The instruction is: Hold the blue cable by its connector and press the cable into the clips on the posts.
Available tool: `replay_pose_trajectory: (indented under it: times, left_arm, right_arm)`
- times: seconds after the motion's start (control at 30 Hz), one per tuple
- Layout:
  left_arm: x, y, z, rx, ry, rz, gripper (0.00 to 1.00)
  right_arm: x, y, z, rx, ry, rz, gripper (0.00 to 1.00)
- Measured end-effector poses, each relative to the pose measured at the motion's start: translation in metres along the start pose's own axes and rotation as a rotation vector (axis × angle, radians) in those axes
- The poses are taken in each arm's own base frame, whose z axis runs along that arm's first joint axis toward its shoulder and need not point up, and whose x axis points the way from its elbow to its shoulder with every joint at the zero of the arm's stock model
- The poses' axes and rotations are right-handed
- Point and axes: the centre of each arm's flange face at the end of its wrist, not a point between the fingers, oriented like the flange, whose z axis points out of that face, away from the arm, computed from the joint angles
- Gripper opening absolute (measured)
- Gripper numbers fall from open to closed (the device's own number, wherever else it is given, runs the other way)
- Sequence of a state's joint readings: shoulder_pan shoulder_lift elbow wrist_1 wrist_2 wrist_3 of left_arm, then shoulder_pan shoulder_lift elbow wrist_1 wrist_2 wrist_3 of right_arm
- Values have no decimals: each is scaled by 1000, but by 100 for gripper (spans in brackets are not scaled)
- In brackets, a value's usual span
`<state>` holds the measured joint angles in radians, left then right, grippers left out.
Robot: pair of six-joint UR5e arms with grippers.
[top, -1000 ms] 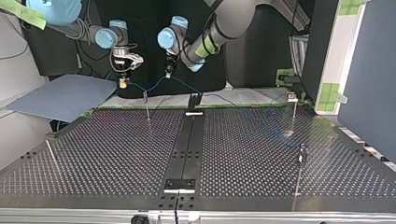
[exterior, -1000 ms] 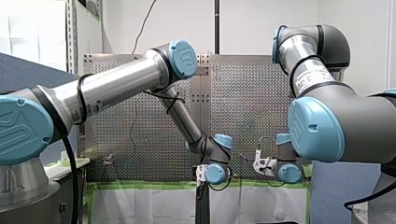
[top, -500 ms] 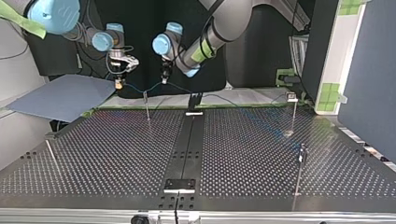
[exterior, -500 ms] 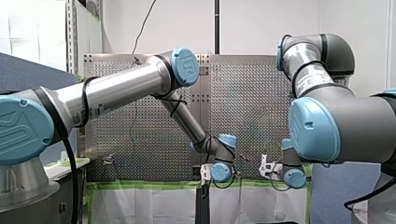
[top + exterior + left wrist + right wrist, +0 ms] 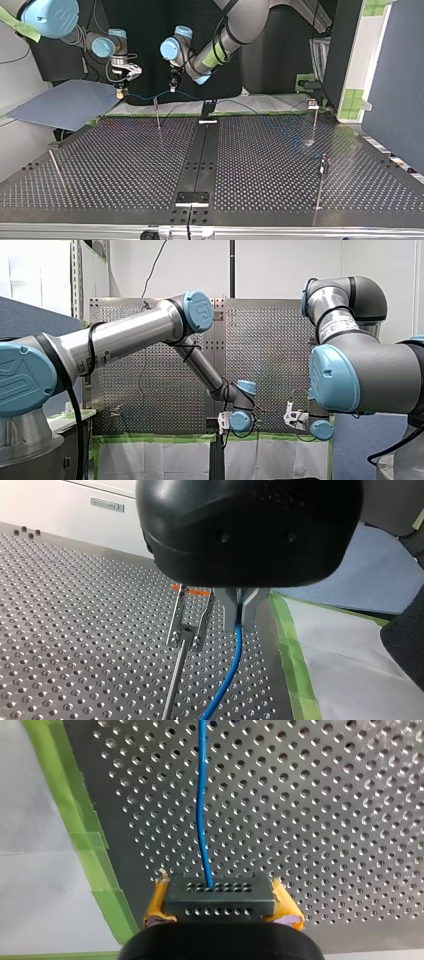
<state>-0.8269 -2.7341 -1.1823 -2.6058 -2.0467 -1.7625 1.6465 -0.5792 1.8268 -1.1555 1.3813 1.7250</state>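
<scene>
Connector [image 5: 219, 896], black: clamped between my right gripper [image 5: 222, 904]'s yellow pads. Blue cable [image 5: 202, 810]: runs ahead from it over perforated table [image 5: 325, 820], pinched further along by my left gripper [image 5: 241, 611]'s narrow metal fingers, just beside clip [image 5: 189, 615] atop post [image 5: 175, 680].

A robotics lab: industrial robot arms [image 5: 125, 335] over a perforated metal worktop [image 5: 115, 165], green masking tape [image 5: 97, 855] along its edge, a bare white wall [image 5: 280, 265], a grey-blue partition panel [image 5: 395, 75].

Bright, even room light washed the white wall [image 5: 280, 265]. A soft sheen glinted across the perforated table [image 5: 100, 165], and the black backdrop [image 5: 150, 20] sat deep in shadow.
</scene>
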Motion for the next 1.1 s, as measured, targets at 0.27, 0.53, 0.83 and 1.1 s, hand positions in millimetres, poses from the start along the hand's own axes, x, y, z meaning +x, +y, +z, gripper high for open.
replay_pose_trajectory:
  times: [0.27, 0.53, 0.83, 1.1]
  left_arm:
    - [-3, -1, 4, 16, -5, -5, 0]
    - [-3, -4, 3, 26, -5, -6, 0]
    - [-6, -3, 7, 26, -12, -11, 0]
    - [-16, -3, 16, 25, -26, -20, 0]
  right_arm:
    - [4, 6, 6, -6, 13, 10, 0]
    - [6, 16, 7, -36, 17, 23, 0]
    - [7, 23, 7, -64, 23, 18, 0]
    - [8, 21, 10, -57, 26, 2, 0]
